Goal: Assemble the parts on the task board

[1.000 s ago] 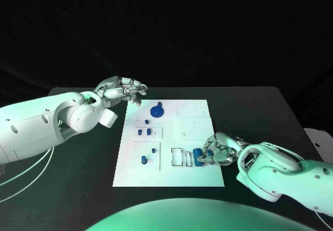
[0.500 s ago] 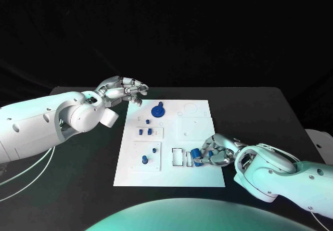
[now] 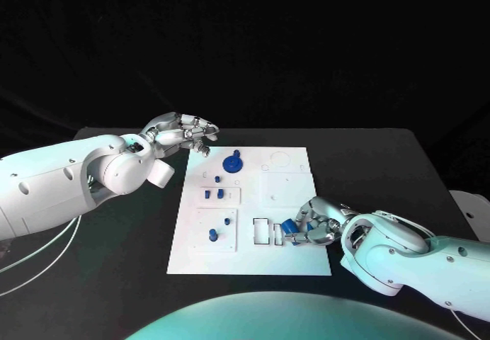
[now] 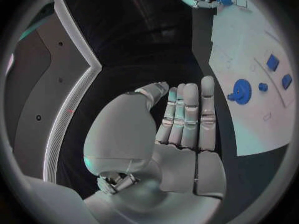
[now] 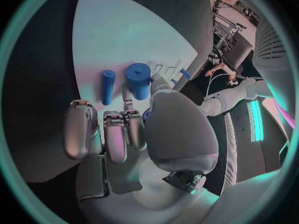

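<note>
R hand (image 3: pixel 314 225) gripped a blue peg (image 3: pixel 290 227) just right of board (image 3: pixel 296 262) slots (image 3: pixel 263 231), peg tilted; L hand (image 3: pixel 184 132) part open, empty, far off.

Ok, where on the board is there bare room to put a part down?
The far right of the board, beyond the right robot hand and beside the blue gear, is bare. So is the near edge below the slots. The left column of small blue pieces and the slots at that hand are crowded.
</note>
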`<state>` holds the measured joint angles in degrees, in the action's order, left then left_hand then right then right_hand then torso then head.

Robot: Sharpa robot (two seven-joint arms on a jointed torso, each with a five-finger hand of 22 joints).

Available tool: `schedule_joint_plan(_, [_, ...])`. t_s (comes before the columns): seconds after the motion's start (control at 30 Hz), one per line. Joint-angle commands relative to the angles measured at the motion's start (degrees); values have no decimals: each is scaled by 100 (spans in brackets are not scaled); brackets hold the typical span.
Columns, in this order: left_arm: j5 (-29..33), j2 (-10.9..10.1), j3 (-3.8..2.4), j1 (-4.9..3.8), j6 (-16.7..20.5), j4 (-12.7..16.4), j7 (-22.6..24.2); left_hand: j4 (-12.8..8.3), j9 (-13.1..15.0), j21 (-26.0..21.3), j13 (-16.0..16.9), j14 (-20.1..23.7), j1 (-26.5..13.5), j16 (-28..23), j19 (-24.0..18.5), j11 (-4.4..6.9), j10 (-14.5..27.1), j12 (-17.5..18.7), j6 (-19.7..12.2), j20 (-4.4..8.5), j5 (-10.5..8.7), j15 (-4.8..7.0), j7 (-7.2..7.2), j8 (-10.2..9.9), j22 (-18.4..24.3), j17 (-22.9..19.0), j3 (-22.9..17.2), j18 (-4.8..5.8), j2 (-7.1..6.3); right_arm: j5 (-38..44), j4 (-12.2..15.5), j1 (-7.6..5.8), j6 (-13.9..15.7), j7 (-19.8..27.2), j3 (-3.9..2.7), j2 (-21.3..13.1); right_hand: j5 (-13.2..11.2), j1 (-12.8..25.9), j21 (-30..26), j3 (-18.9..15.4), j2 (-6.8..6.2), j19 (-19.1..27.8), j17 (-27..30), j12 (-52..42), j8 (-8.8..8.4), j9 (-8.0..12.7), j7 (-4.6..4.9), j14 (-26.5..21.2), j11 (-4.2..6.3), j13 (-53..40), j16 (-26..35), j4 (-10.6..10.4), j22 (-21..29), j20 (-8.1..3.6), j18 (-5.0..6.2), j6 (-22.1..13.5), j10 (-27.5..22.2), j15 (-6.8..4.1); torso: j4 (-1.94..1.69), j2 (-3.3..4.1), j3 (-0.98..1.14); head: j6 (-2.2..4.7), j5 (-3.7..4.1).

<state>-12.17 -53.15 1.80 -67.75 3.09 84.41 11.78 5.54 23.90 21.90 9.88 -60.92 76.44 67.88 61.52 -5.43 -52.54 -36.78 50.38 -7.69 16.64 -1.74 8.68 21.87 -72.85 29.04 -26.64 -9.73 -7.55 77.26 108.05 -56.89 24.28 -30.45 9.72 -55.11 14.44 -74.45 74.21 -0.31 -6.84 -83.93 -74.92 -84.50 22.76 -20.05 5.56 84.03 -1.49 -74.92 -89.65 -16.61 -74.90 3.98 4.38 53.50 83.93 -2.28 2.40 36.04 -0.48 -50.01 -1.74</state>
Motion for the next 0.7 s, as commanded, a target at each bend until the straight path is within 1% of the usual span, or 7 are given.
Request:
schedule_joint_plan(0.03, [28, -2, -4, -3, -104, 18, 11, 20, 5, -25, -3, 19, -33, -17, 35, 5, 44, -24, -39, -3, 22, 11, -7, 38, 5, -1, 2, -58, 3, -344, 14, 68, 22, -53, 50, 32, 143, -132, 49, 120, 115, -151, -1508, -63, 38, 50, -60, 597, 85, -823, -35, 2, -985, -72, -123, 202, 183, -70, 0, 2, 1, 1, -17])
schedule_joint_plan(0.1, [26, -3, -4, -3, -106, 18, 10, 20, 5, -25, -3, 19, -33, -17, 35, 5, 44, -24, -39, -3, 22, 11, -7, 38, 5, -1, 2, -58, 3, -476, 25, 70, 167, -9, 50, 28, 184, -194, 73, 186, 158, -159, -1508, -92, 47, 45, -102, 597, 121, -871, -35, 6, -997, -97, -127, 310, 216, -100, 2, 0, 2, 1, -19])
schedule_joint_plan(0.23, [25, 1, -4, -3, -108, 18, 8, 20, 5, -25, -3, 19, -33, -17, 35, 5, 44, -24, -39, -3, 22, 11, -7, 38, 5, -1, 2, -58, 3, -650, 53, 71, 401, 52, 49, 12, 259, -243, 84, 257, 185, -165, -1508, -102, 44, 40, -144, 597, 160, -894, -35, 5, -1006, -129, -129, 415, 233, -134, 0, 0, 2, 1, -17])
schedule_joint_plan(0.3, [24, 3, -4, -3, -109, 18, 8, 20, 5, -25, -3, 19, -33, -17, 35, 5, 44, -24, -39, -3, 22, 11, -7, 38, 5, -1, 2, -58, 3, -745, 86, 71, 525, 84, 48, -9, 388, -332, 86, 352, 193, -167, -1508, -110, 66, 15, -204, 597, 212, -914, -35, 14, -1012, -167, -129, 547, 248, -178, 2, -1, 2, 1, -11])
schedule_joint_plan(0.37, [23, 3, -4, -3, -110, 17, 7, 20, 5, -25, -3, 19, -33, -17, 35, 5, 44, -24, -39, -3, 22, 11, -7, 38, 5, -1, 2, -58, 3, -834, 137, 69, 636, 126, 45, -41, 472, -375, 89, 415, 197, -169, -1508, -119, 65, 3, -228, 597, 236, -933, -35, 15, -1016, -189, -131, 593, 260, -199, 4, -2, 2, 1, -2])
schedule_joint_plan(0.63, [22, 10, -4, -3, -121, 8, 3, 20, 5, -25, -3, 19, -33, -17, 35, 5, 44, -24, -39, -3, 22, 11, -7, 38, 5, -1, 2, -58, 3, -943, 361, 52, 1111, 357, 22, -125, 545, -413, 76, 524, 210, -167, -1508, -111, 62, -18, -260, 597, 265, -932, -35, 13, -1017, -217, -129, 656, 261, -226, -3, 2, 1, 1, 22])
schedule_joint_plan(0.7, [20, 10, -4, -3, -128, 7, -1, 23, 8, -32, -4, 20, -33, -18, 38, 5, 45, -26, -51, -3, 27, 11, -5, 39, 6, -1, 4, -58, 1, -885, 407, 45, 1170, 390, 14, -159, 556, -423, 75, 551, 213, -167, -1508, -111, 57, -21, -264, 597, 270, -935, -35, 14, -1018, -223, -129, 660, 263, -231, -3, 1, 1, 1, 17])
